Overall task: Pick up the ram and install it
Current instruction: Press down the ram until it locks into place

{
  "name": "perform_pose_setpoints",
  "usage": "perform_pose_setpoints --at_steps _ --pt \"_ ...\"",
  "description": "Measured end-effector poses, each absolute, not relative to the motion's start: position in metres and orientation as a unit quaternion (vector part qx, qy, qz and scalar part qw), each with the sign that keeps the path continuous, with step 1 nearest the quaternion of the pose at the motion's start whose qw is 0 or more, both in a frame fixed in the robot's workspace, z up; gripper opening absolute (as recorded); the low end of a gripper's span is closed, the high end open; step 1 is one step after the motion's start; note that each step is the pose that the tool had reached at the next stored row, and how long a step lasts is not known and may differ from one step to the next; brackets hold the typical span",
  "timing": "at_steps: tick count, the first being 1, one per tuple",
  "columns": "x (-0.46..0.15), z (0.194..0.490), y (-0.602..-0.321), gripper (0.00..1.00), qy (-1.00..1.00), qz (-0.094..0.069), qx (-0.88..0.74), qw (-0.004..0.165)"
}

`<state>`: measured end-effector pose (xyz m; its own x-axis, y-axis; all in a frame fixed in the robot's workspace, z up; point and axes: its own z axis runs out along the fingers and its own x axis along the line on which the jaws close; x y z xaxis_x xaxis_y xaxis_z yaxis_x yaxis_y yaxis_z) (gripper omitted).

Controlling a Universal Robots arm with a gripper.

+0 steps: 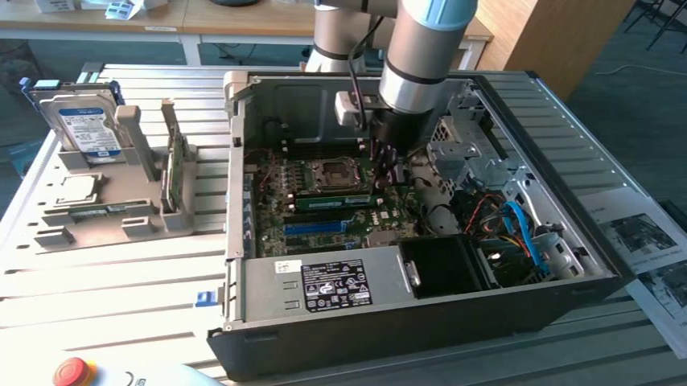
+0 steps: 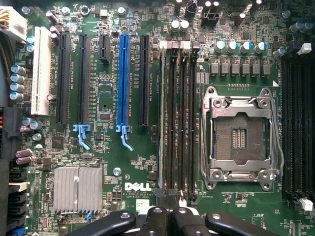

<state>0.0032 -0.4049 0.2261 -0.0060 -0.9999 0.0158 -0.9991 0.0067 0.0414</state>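
Exterior view: the arm is reaching down into the open case (image 1: 429, 241) on the worktop (image 1: 108, 273), its pincer (image 1: 388, 154) hanging just above the motherboard (image 1: 322, 217) near the processor socket (image 1: 327, 173). A ram (image 1: 331, 201) is lying seated in the memory slots just beside that socket. In the wrist view the pincer (image 2: 170, 211) is sitting clenched, fingers (image 2: 155, 219) pressed together and grasping nothing, directly over the end of the ram (image 2: 161, 118) standing in the slot row between the socket (image 2: 239, 137) and the blue slot (image 2: 123, 81). On the exterior view's left, a hard drive (image 1: 86, 125) is standing in a grey holder (image 1: 118, 209).
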Motion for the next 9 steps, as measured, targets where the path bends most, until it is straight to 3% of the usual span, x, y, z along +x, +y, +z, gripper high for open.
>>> perform_pose_setpoints --at_steps 9 --pt "0.0032 0.2250 -0.4049 0.11 -0.709 -0.009 0.705 0.020"
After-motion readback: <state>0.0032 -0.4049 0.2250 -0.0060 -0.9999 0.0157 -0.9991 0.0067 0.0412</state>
